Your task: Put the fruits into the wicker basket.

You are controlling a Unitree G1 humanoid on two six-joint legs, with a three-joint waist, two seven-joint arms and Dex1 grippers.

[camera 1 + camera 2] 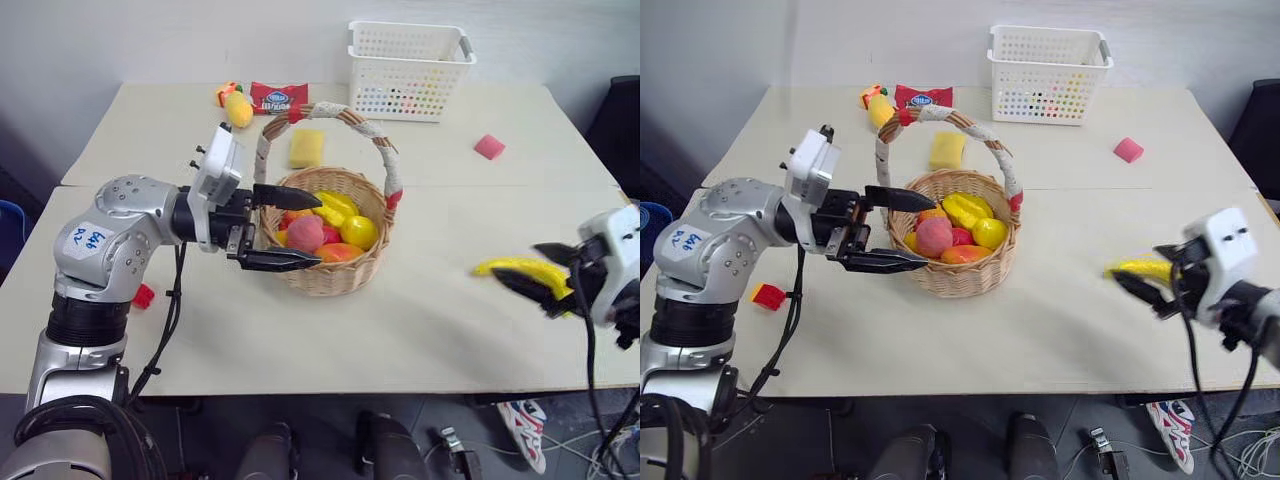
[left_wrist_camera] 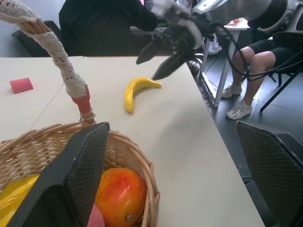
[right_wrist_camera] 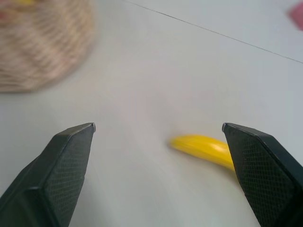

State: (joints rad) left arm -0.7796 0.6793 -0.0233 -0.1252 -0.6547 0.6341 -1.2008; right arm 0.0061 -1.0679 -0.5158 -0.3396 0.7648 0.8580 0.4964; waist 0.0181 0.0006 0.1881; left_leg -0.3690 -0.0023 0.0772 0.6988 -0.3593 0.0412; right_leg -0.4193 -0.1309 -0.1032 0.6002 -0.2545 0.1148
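Pale beige tabletops [image 1: 420, 330] pushed together carry the whole scene, with a grey wall behind. Near the middle stands the round tan woven wicker basket [image 1: 345, 270] with its tall cord-wrapped handle, already holding the pink rounded toy peach [image 1: 305, 234] among other toy fruit. The long curved yellow toy banana [image 1: 512, 266] lies on the bare table well to the right of the basket, near the table's edge.

The left gripper [image 1: 283, 229] hovers level at the basket's near-left rim, fingers spread wide and holding nothing. The right gripper [image 3: 158, 135] is also spread wide and empty, with the banana lying just ahead of it, nearer one finger than the other.

The step in hand looks like picking up the banana. To do it well, the right gripper should shift sideways until the fruit sits midway between the fingers, descend across its thick middle, then close firmly, since the curved, smooth body could roll or slip toward the table edge
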